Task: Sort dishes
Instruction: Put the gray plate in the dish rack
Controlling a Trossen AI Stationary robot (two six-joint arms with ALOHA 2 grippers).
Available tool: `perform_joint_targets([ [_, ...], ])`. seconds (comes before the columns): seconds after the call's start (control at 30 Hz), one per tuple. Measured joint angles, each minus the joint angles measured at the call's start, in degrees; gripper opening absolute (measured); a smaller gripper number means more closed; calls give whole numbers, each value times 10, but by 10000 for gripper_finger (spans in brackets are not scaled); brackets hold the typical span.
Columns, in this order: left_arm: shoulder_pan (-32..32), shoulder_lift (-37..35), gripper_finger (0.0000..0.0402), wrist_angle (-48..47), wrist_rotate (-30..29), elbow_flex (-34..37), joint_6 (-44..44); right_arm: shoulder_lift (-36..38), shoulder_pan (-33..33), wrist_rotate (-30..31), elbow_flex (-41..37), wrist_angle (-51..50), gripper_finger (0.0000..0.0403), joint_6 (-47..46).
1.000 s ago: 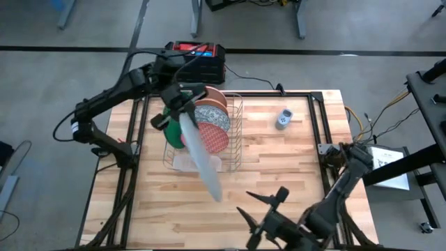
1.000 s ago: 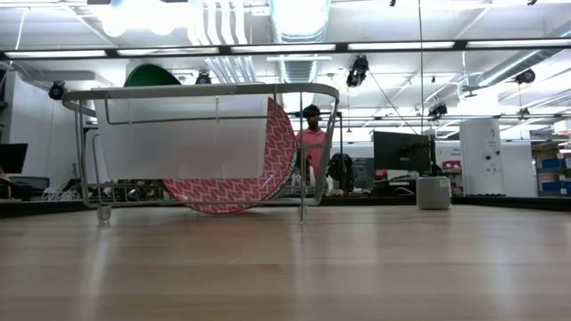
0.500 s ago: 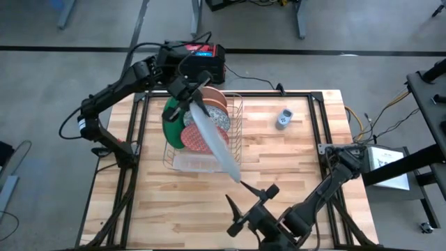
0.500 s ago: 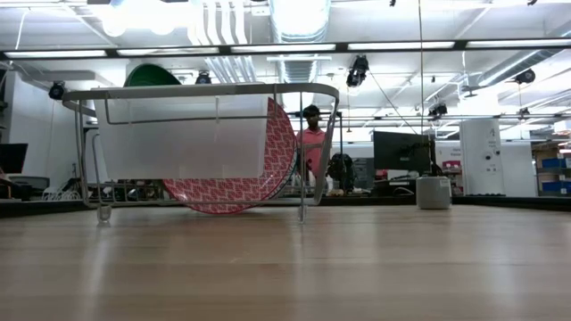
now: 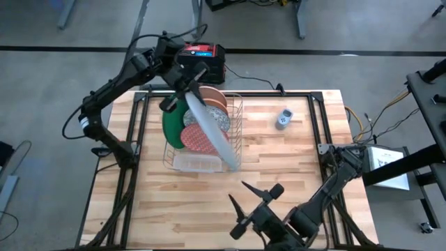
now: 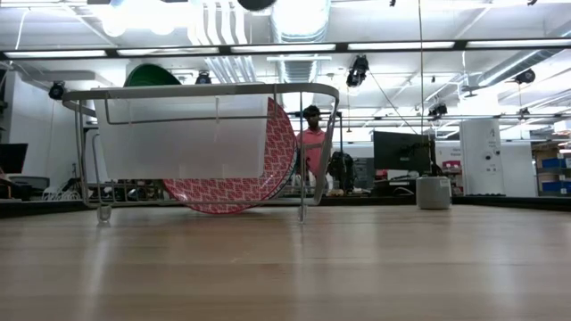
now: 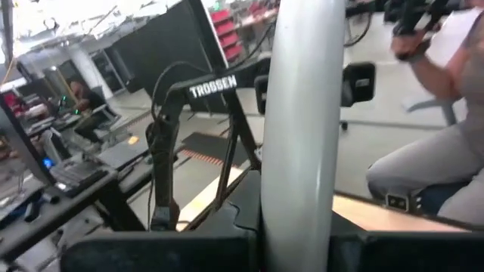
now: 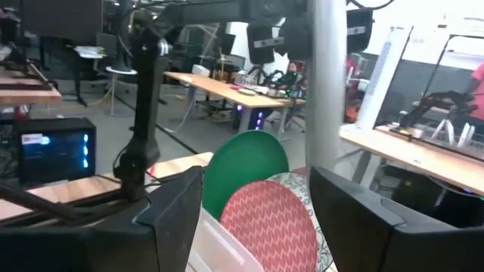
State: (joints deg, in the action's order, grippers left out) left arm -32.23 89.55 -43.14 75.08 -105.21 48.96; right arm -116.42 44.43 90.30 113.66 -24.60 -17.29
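Gripping a grey plate point(image 5: 208, 129) edge-on in the clamped left gripper point(image 5: 182, 82), hanging over the wire rack point(image 5: 235, 132) at ten o'clock on the wooden surface point(image 5: 279, 160). Standing in the rack: green plate point(image 5: 171, 125), red plate point(image 5: 198, 139). Hovering at six o'clock, the right gripper point(image 5: 252, 202), spread wide, holding nothing. Beyond, grey floor point(image 5: 56, 70).

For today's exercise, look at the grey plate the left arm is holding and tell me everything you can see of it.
The grey plate is round, flat, plain pale grey and matt, with no pattern. The left gripper is shut on its far rim, holding it edge-on and tilted over the rack, clear of the table. Its free end points towards the open right gripper, which does not touch it. In the left wrist view it shows as a smooth pale band; in the right wrist view as an upright strip.
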Motion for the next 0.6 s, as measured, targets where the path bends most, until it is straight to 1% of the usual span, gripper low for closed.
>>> perform_joint_targets([
  [0.1,-16,1,5,-2,39,0,0,0,0,-2,1,-1,233,0],
  [0.27,-21,11,5,-9,40,0,-1,0,-17,-2,2,-1,232,5],
  [0.37,-21,15,5,-10,55,0,-1,1,-23,-2,3,-1,235,9],
  [0.53,-23,17,5,-11,55,0,-1,2,-27,-2,16,-1,233,40],
  [0.6,-23,16,5,-13,67,0,-5,2,-26,-2,23,-2,230,45],
])
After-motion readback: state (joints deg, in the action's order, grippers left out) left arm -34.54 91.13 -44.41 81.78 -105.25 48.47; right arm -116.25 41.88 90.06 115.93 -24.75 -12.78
